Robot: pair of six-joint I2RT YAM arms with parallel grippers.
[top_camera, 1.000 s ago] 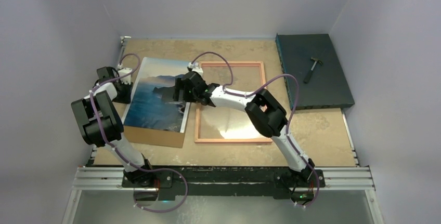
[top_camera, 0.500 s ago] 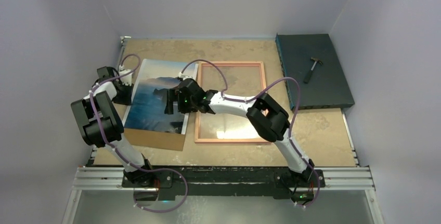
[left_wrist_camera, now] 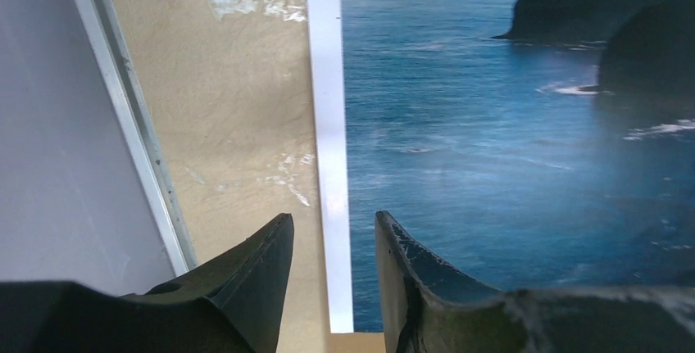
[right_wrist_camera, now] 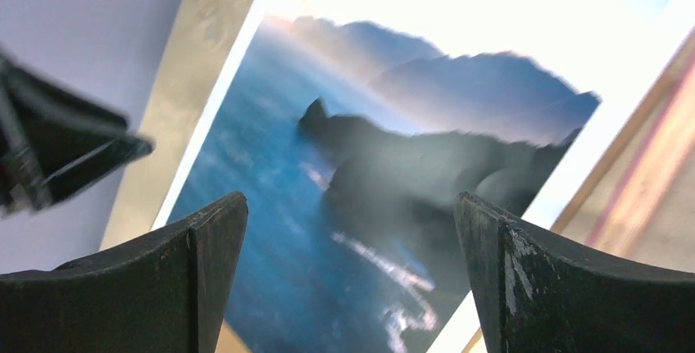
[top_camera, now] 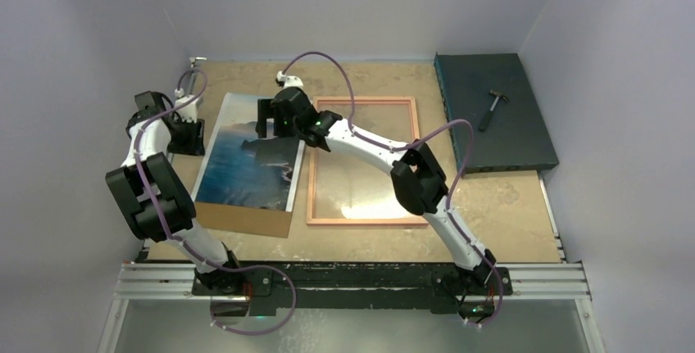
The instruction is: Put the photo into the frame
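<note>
The photo point(top_camera: 246, 160), a print of blue sea and dark mountains with a white border, lies flat left of centre, its near end on a brown backing board point(top_camera: 246, 222). Right of it lies the frame point(top_camera: 365, 101), thin pink rails round a clear pane. My left gripper point(top_camera: 187, 138) hovers above the photo's left edge. In the left wrist view its jaws point(left_wrist_camera: 332, 215) stand apart, and the photo's point(left_wrist_camera: 492, 124) white border shows between them. My right gripper point(top_camera: 264, 118) hovers wide open point(right_wrist_camera: 351, 197) over the far part of the photo point(right_wrist_camera: 328, 205), with the frame point(right_wrist_camera: 647, 148) to its right.
A dark blue-green box point(top_camera: 508, 136) holding a small hammer point(top_camera: 494, 107) stands at the back right. A metal rail point(left_wrist_camera: 131, 124) and a grey wall run close along the table's left side, beside my left gripper.
My right gripper swung from the photo's right edge toward its far end. My left arm rose and its jaws widened. The photo has stayed about where it was.
</note>
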